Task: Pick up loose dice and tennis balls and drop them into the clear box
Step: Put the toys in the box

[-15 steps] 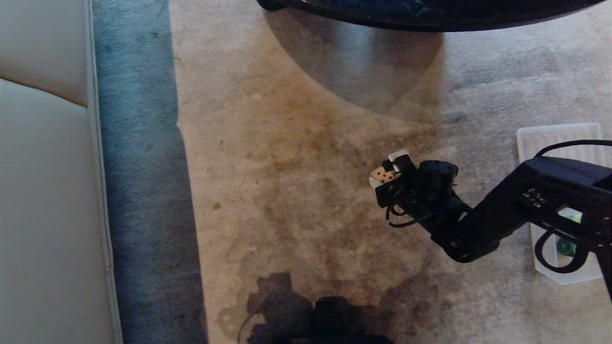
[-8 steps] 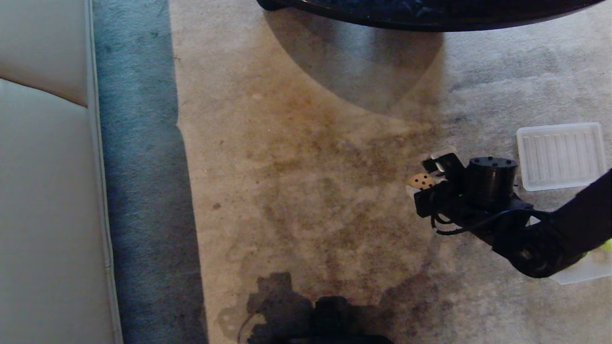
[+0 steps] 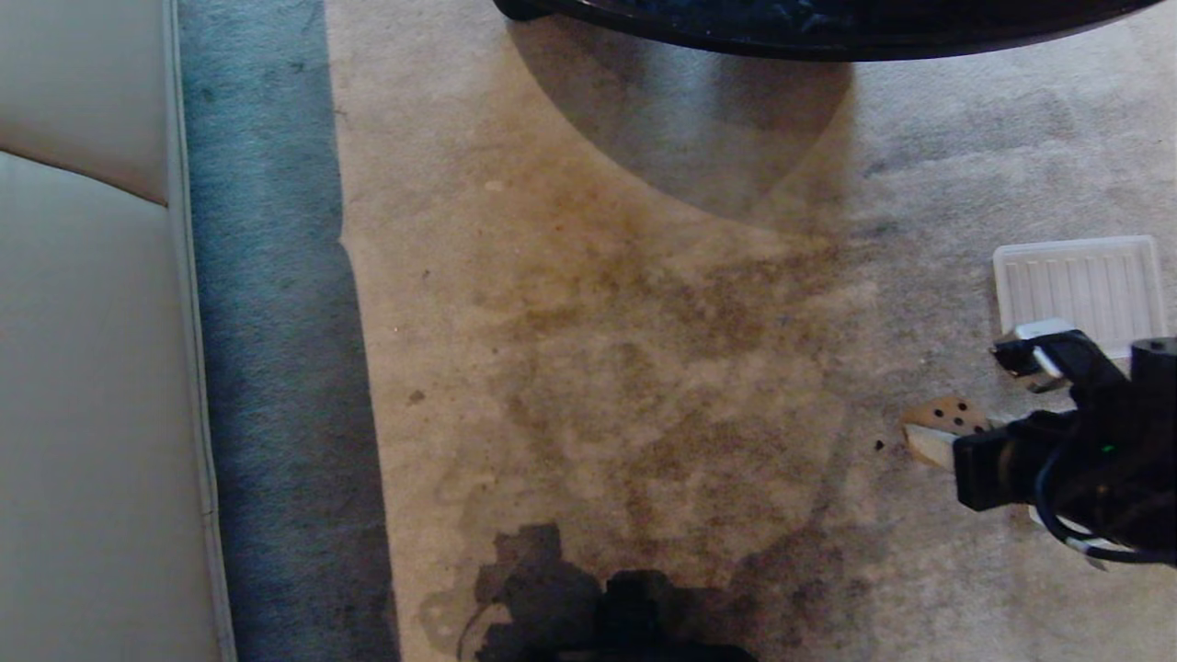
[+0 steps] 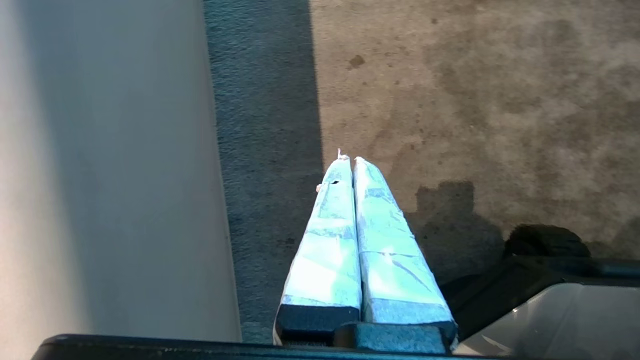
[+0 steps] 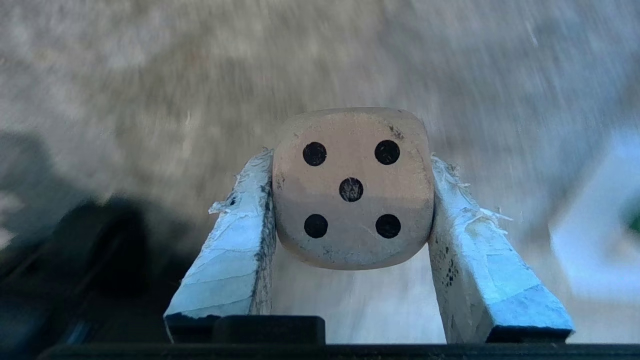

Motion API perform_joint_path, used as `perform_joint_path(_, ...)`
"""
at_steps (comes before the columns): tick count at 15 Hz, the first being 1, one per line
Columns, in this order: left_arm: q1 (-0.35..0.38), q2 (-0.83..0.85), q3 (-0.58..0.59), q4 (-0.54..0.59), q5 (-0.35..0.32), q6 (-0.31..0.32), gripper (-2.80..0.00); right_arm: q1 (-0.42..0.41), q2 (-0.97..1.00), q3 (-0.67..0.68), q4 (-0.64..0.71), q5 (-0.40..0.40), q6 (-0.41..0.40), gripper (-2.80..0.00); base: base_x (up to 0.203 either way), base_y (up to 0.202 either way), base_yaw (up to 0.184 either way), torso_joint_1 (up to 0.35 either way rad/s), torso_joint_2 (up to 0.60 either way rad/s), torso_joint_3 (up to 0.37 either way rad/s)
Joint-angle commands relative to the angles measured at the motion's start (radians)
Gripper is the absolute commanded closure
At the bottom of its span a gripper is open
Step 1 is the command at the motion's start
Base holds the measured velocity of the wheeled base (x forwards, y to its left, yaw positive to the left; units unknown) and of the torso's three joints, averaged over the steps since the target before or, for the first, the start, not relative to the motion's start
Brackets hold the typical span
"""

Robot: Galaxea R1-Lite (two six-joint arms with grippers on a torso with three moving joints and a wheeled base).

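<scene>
Beige die [image 5: 352, 187] with dark pips sits squeezed between your right gripper's [image 5: 352, 200] two taped fingers [image 5: 235, 250], one pad pressed on each side, its five-pip face turned to the wrist camera; that view shows the grip plainly, while the carpet behind it is only a blur. Your head view gives you the place instead: the right gripper [image 3: 975, 405] is at the right edge above the stained carpet [image 3: 598, 386], the die [image 3: 942, 425] showing a pipped face just ahead of the black wrist, and the ribbed clear lid [image 3: 1078, 285] lies flat on the carpet just beyond it. You cannot make out the clear box in the head view; in the right wrist view only a pale smear shows at one side. Your left gripper [image 4: 350, 162], seen only by its own wrist camera, hangs over the carpet beside a pale sofa [image 4: 100, 175], its taped fingers pressed together with nothing between them.
</scene>
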Motion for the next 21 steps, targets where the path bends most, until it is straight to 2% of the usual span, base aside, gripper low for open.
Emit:
perform_joint_path(1, 0.0, 0.0, 0.0, 0.0, 0.0, 0.0, 0.0, -0.001, -0.349, 0.074, 0.173, -0.022, 0.033, 0.0, 0.0, 0.0, 0.0, 0.0, 0.0, 0.0)
perform_joint_path(7, 0.0, 0.0, 0.0, 0.0, 0.0, 0.0, 0.0, -0.045, -0.872, 0.211, 0.632, -0.066, 0.095, 0.0, 0.0, 0.0, 0.0, 0.0, 0.0, 0.0)
perform_joint_path(10, 0.0, 0.0, 0.0, 0.0, 0.0, 0.0, 0.0, -0.164, -1.062, 0.246, 0.804, 0.013, 0.107, 0.0, 0.0, 0.0, 0.0, 0.0, 0.0, 0.0)
perform_joint_path(13, 0.0, 0.0, 0.0, 0.0, 0.0, 0.0, 0.0, -0.18, -1.074, 0.256, 0.834, 0.033, 0.11, 0.0, 0.0, 0.0, 0.0, 0.0, 0.0, 0.0)
perform_joint_path(17, 0.0, 0.0, 0.0, 0.0, 0.0, 0.0, 0.0, -0.257, -1.211, 0.314, 0.806, 0.123, 0.02, 0.0, 0.0, 0.0, 0.0, 0.0, 0.0, 0.0)
perform_joint_path(19, 0.0, 0.0, 0.0, 0.0, 0.0, 0.0, 0.0, -0.259, -1.219, 0.32, 0.798, 0.135, 0.011, 0.0, 0.0, 0.0, 0.0, 0.0, 0.0, 0.0)
perform_joint_path(21, 0.0, 0.0, 0.0, 0.0, 0.0, 0.0, 0.0, -0.259, -1.314, 0.336, 0.776, 0.168, -0.007, 0.0, 0.0, 0.0, 0.0, 0.0, 0.0, 0.0)
